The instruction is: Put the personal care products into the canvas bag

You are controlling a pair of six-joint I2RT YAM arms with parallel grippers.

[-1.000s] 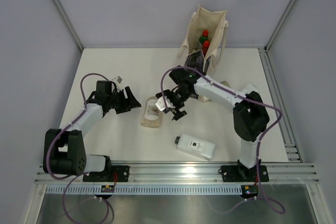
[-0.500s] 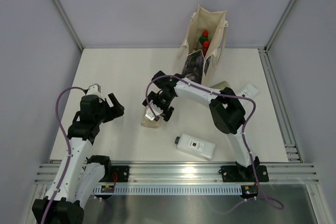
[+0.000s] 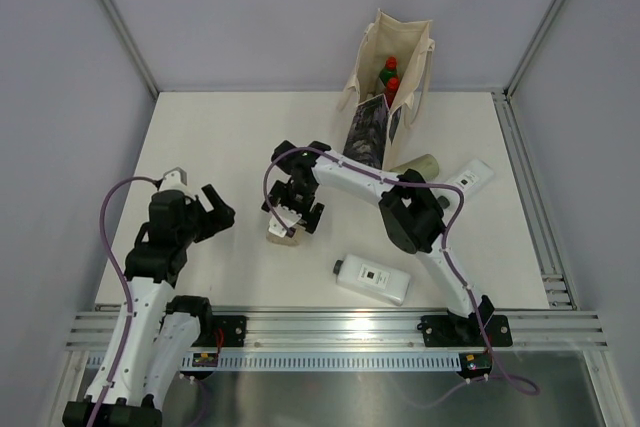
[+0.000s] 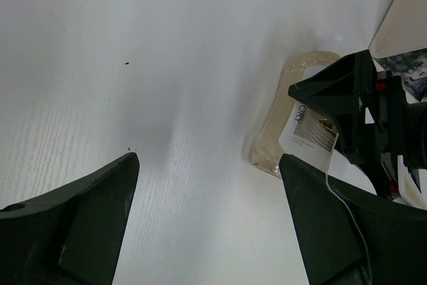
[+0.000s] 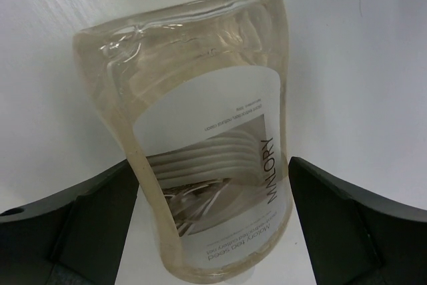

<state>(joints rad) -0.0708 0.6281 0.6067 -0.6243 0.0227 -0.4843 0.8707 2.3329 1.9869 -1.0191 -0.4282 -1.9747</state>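
Observation:
The peach translucent bottle [image 3: 281,233] lies on the white table, left of centre. My right gripper [image 3: 294,210] is open and low over it. In the right wrist view the bottle [image 5: 200,131] lies between the two fingers of that gripper [image 5: 210,165], with a gap on the right side. My left gripper [image 3: 216,213] is open and empty, left of the bottle. The canvas bag [image 3: 372,57] stands at the back with two red-capped bottles [image 3: 390,74] inside. A pale green cylinder [image 3: 418,164] and a flat white bottle [image 3: 471,175] lie near the bag. Another flat white bottle [image 3: 371,279] lies near the front.
The left wrist view shows bare table between the left gripper's [image 4: 208,159] fingers, with the peach bottle [image 4: 283,108] and the black right gripper [image 4: 360,111] beyond. A metal rail [image 3: 330,329] runs along the near edge. Grey walls close in the table.
My right gripper moved left and down until it straddles the peach bottle. My left arm pulled back toward the near left, away from the bottle.

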